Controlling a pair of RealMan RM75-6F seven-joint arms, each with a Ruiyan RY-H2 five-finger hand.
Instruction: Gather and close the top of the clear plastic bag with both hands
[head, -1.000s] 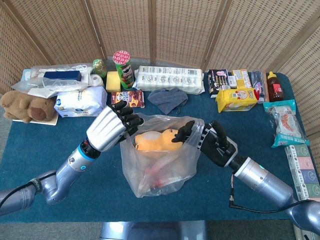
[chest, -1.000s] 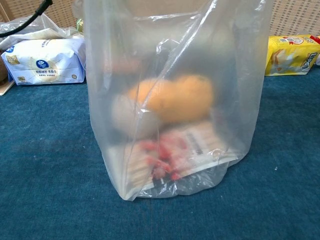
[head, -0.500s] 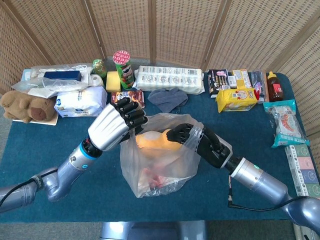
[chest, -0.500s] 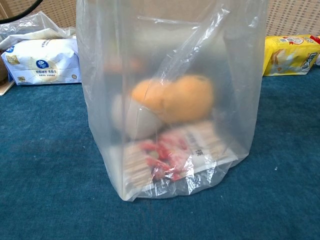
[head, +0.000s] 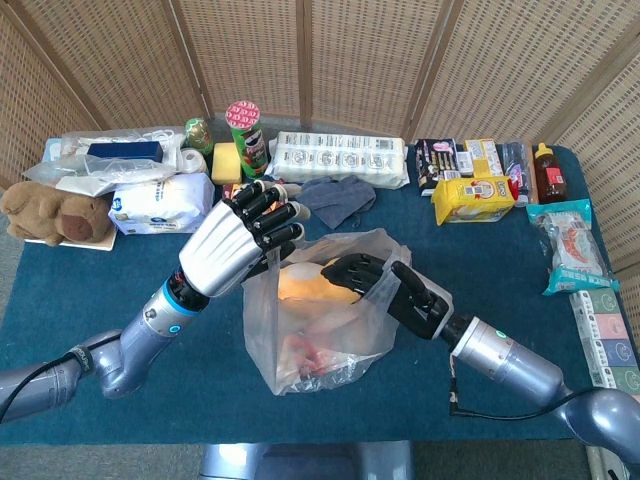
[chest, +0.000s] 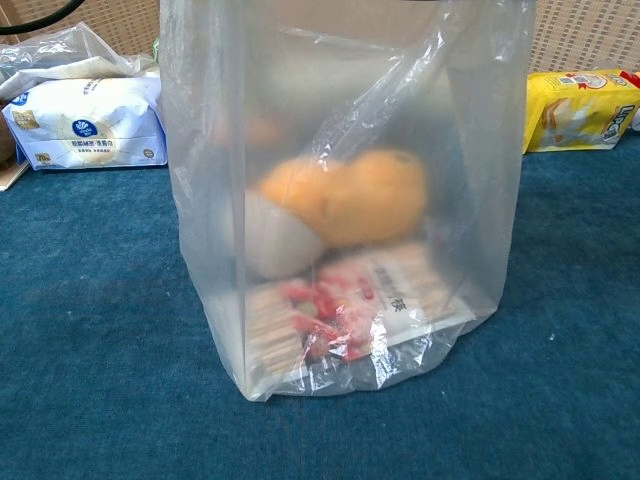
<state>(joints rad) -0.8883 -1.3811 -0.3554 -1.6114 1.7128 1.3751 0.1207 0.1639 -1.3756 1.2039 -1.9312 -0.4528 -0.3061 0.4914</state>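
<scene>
Since a second ago the left hand (head: 240, 238) has lifted and swung toward the far side of the clear plastic bag (head: 318, 310), and the right hand (head: 385, 285) has slid left along the rim, the bag's mouth staying about as wide open. The left hand's fingers (head: 272, 215) are stacked and curled at the bag's upper left rim; whether film is pinched there cannot be told. The right hand's dark fingers (head: 345, 270) hook over the right rim, gripping the plastic. The bag stands upright mid-desk, top not yet closed. Inside, the chest view shows an orange lumpy item (chest: 345, 195), a pale rounded object (chest: 275, 240) and a flat printed packet with red contents (chest: 350, 320) at the bottom. The blue desk (head: 500, 260) lies bare around the bag; a tissue pack (chest: 85, 125) and yellow box (chest: 580, 108) sit well apart behind it.
</scene>
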